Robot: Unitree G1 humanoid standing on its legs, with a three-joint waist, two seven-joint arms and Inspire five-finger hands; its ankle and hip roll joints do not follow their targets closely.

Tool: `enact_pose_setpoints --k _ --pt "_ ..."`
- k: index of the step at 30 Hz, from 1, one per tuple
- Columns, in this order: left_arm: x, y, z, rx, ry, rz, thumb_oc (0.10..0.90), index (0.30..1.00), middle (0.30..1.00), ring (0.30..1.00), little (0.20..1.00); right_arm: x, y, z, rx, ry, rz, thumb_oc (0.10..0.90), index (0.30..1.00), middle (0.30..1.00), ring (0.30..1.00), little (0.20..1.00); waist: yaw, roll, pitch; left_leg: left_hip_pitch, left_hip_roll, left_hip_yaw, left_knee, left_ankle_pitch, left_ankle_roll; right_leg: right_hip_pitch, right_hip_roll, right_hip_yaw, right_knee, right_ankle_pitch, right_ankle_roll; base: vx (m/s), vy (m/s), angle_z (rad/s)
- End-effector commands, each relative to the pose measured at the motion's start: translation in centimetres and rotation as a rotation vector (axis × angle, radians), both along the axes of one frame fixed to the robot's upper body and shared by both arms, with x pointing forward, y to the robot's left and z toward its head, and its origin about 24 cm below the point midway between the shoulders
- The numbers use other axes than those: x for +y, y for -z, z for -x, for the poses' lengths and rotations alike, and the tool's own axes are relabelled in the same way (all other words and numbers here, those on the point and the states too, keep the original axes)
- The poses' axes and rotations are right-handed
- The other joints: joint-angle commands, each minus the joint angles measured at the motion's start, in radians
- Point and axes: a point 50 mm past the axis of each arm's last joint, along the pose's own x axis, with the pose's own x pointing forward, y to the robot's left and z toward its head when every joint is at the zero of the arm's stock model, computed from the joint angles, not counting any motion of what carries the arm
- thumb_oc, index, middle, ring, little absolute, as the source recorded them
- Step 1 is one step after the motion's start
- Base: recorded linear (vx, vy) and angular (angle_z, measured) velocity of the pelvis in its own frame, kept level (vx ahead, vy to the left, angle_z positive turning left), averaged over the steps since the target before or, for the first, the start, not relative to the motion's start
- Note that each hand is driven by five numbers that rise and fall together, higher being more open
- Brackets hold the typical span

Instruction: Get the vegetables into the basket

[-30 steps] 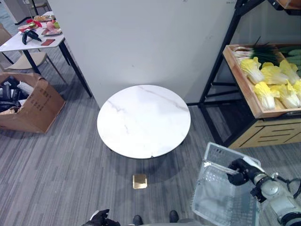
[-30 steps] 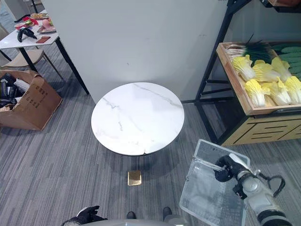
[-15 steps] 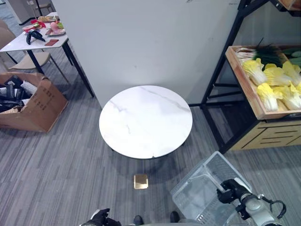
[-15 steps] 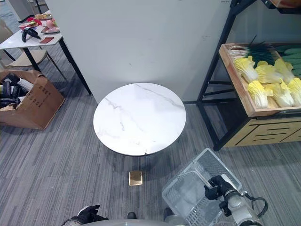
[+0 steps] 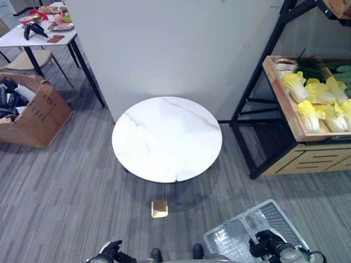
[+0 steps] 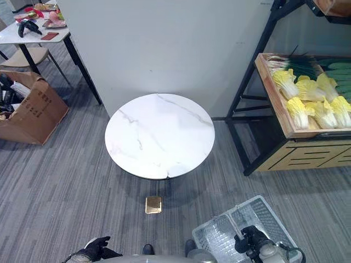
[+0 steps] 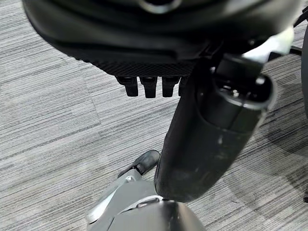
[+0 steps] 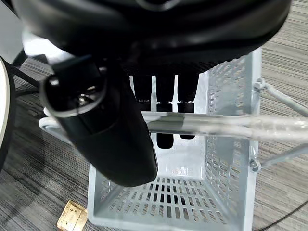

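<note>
A pale grey plastic basket (image 5: pixel 277 215) hangs low at my right side, above the carpet. My right hand (image 5: pixel 264 244) is shut on its handle (image 8: pixel 219 123), the fingers curled over the bar in the right wrist view. The basket (image 8: pixel 169 193) holds nothing. The vegetables lie on a wooden shelf tray (image 5: pixel 285 104) at the far right: yellow-white cabbages (image 5: pixel 313 101), green onions (image 5: pixel 307 63) and green cucumbers (image 6: pixel 341 74). My left hand (image 6: pixel 90 252) hangs at the lower left, fingers relaxed and holding nothing, far from the shelf.
A round white marble table (image 5: pixel 167 137) stands straight ahead before a white wall panel. A brass floor socket (image 5: pixel 159 208) sits on the carpet near me. The black shelf frame (image 5: pixel 258 98) rises at right. A cardboard box (image 5: pixel 33 115) and a white desk (image 5: pixel 38 37) stand at left.
My right hand has lowered the basket from beside the shelf down and in toward my body. The left hand has stayed in place.
</note>
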Motion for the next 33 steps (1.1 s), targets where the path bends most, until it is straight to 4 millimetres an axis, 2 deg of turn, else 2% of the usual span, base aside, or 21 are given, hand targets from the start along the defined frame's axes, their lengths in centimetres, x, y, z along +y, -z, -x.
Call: enact_pose_setpoints --k 1,7,12,15,16,18,21,22,23,24,27,33 --pt "-0.3 0.2 -0.2 0.024 0.055 -0.017 0.9 1.0 1.0 1.0 1.0 -0.6 -2.2 -4.4 -0.174 -0.035 0.013 0.4 0.3 0.3 0.3 0.3 0.003 0.004 -0.018 0.054 -0.035 -0.035 0.007 -0.143 0.013 -0.023 -0.021 -0.011 0.044 -0.038 0.069 -0.03 0.125 -0.22" --pt "-0.4 0.0 -0.8 -0.002 0.065 -0.02 0.9 1.0 1.0 1.0 1.0 0.5 -2.1 -4.5 -0.201 -0.043 -0.019 0.4 0.3 0.3 0.3 0.3 -0.018 0.013 0.004 0.036 -0.053 0.025 0.007 -0.149 0.033 -0.084 -0.028 0.058 0.063 0.009 0.101 -0.07 0.119 -0.34" --pt "-0.3 -0.4 -2.1 -0.035 0.105 -0.033 0.9 1.0 1.0 1.0 1.0 1.4 -2.1 -4.8 -0.217 -0.062 -0.035 0.4 0.3 0.3 0.3 0.3 -0.049 0.022 0.029 0.019 -0.066 0.087 0.007 -0.161 0.046 -0.148 -0.027 0.123 0.091 0.047 0.131 -0.06 0.128 -0.63" --pt "-0.1 -0.7 -3.0 -0.059 0.118 -0.044 0.9 1.0 1.0 1.0 1.0 1.8 -2.0 -4.9 -0.221 -0.066 -0.047 0.4 0.3 0.3 0.3 0.3 -0.06 0.024 0.043 0.016 -0.068 0.121 0.007 -0.166 0.048 -0.177 -0.026 0.133 0.11 0.057 0.141 -0.03 0.088 -0.35" --pt "-0.1 -0.8 -3.2 -0.068 0.114 -0.046 0.9 1.0 1.0 1.0 1.0 2.0 -1.9 -4.9 -0.221 -0.067 -0.05 0.4 0.3 0.3 0.3 0.3 -0.06 0.023 0.051 0.017 -0.066 0.134 0.007 -0.168 0.048 -0.186 -0.026 0.124 0.118 0.062 0.142 -0.02 0.052 -0.44" --pt "0.2 -1.0 -3.4 -0.081 0.094 -0.052 0.9 1.0 1.0 1.0 1.0 2.4 -1.8 -5.0 -0.222 -0.078 -0.054 0.4 0.3 0.3 0.3 0.3 -0.05 0.025 0.064 0.022 -0.059 0.158 0.007 -0.171 0.047 -0.195 -0.043 0.04 0.138 0.049 0.139 0.0 0.032 -0.65" --pt "0.7 -1.1 -3.4 -0.086 0.056 -0.06 0.9 1.0 1.0 1.0 1.0 3.1 -1.7 -5.4 -0.222 -0.104 -0.061 0.4 0.3 0.3 0.3 0.3 -0.021 0.031 0.08 0.034 -0.034 0.196 0.007 -0.177 0.033 -0.187 -0.101 -0.224 0.191 -0.013 0.123 0.0 -0.025 -0.62" --pt "0.7 -1.1 -3.4 -0.086 0.056 -0.06 0.9 1.0 1.0 1.0 1.0 3.1 -1.7 -5.4 -0.222 -0.104 -0.061 0.4 0.3 0.3 0.3 0.3 -0.023 0.03 0.08 0.035 -0.034 0.194 0.007 -0.177 0.032 -0.187 -0.102 -0.226 0.192 -0.015 0.123 0.02 -0.077 -0.63" --pt "1.1 -1.0 -2.7 -0.071 0.035 -0.063 0.9 1.0 1.0 1.0 1.0 3.6 -1.6 -5.5 -0.211 -0.133 -0.068 0.4 0.3 0.3 0.3 0.3 -0.007 0.024 0.076 0.039 -0.023 0.226 0.007 -0.178 0.026 -0.173 -0.114 -0.319 0.201 -0.031 0.113 0.05 -0.1 -0.55" --pt "1.3 -0.9 -2.3 -0.061 0.026 -0.067 0.9 1.0 1.0 1.0 1.0 3.8 -1.6 -5.8 -0.213 -0.148 -0.07 0.4 0.3 0.3 0.3 0.3 -0.005 0.018 0.072 0.04 -0.022 0.238 0.007 -0.177 0.022 -0.162 -0.109 -0.332 0.186 -0.03 0.114 0.07 -0.135 -0.52" --pt "1.3 -0.8 -1.9 -0.049 0.018 -0.068 0.9 1.0 1.0 1.0 1.0 4.4 -1.6 -6.0 -0.215 -0.177 -0.079 0.4 0.3 0.3 0.3 0.3 -0.003 0.01 0.067 0.047 -0.024 0.238 0.007 -0.178 0.021 -0.15 -0.089 -0.291 0.166 -0.024 0.113 0.09 -0.111 -0.36" --pt "0.9 -0.6 -1.7 -0.044 0.004 -0.06 0.9 1.0 1.0 1.0 1.0 4.4 -1.5 -5.8 -0.195 -0.198 -0.073 0.4 0.3 0.3 0.3 0.3 0.003 -0.001 0.062 0.079 -0.006 0.233 0.007 -0.18 0.004 -0.123 -0.065 -0.287 0.166 -0.059 0.094 0.11 -0.139 -0.08"
